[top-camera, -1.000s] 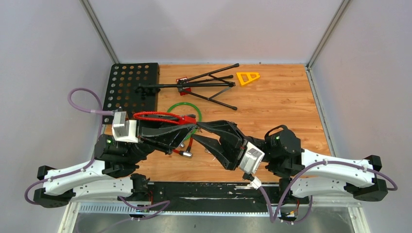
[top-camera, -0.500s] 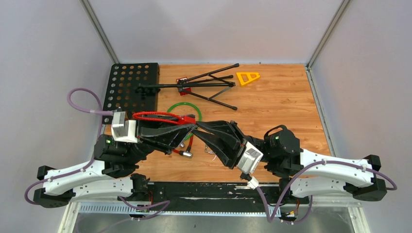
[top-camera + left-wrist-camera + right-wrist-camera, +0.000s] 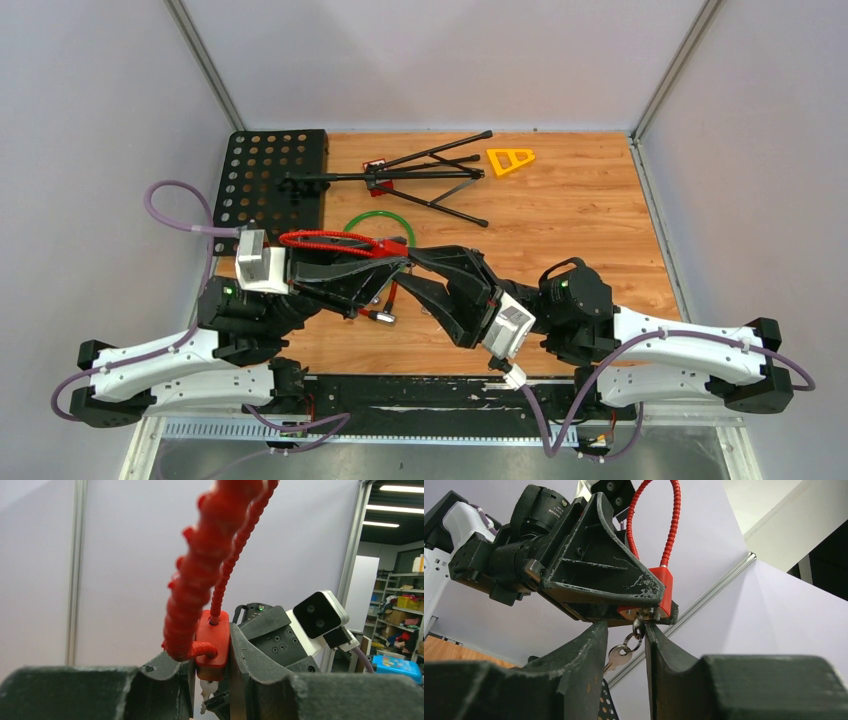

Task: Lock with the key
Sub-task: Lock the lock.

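Observation:
My left gripper is shut on the red body of a cable lock and holds it above the table, its red cable loop reaching left. In the left wrist view the body sits clamped between the jaws, with a silver key hanging below it. My right gripper meets the lock from the right. In the right wrist view its jaws stand apart on either side of the key in the lock's underside. A ring with a second key dangles between them.
A black perforated plate lies at the back left, a folded black stand and a yellow triangle at the back. A green ring lies under the lock, and a small red-and-silver piece is below the grippers.
My right arm has shifted slightly left, closer to the lock. My left wrist has edged a little right, still holding the lock.

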You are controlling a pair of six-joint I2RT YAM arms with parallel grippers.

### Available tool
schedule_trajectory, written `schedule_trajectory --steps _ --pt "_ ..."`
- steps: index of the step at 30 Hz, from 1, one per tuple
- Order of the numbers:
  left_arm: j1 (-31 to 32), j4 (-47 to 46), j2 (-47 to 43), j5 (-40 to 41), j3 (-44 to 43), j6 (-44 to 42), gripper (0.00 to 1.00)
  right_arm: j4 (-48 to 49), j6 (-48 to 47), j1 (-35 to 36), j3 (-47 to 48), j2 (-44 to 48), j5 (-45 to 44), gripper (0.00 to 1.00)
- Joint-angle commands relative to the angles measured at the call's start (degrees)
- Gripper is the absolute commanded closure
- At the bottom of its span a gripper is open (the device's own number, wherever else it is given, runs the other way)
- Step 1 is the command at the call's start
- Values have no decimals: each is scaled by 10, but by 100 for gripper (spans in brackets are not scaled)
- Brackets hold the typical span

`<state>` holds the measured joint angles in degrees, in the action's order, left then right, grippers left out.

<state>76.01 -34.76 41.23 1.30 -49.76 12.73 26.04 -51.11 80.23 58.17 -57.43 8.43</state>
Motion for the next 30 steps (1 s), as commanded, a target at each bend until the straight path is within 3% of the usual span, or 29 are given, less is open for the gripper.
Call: schedule_trajectory --steps 1,10,15,25,30 --pt "0 -28 1 -7 -10 6 100 10 0 4 21 8 0 69" --pt "0 -27 2 -5 -9 5 100 3 3 4 19 12 2 99" --pt "1 -23 4 -9 -10 3 100 -2 54 4 25 11 -17 100" --pt "0 -24 3 -47 -10 -17 100 21 284 2 18 12 -30 100" --pt "0 -24 3 -51 -10 -23 100 35 346 -3 7 22 -30 100"
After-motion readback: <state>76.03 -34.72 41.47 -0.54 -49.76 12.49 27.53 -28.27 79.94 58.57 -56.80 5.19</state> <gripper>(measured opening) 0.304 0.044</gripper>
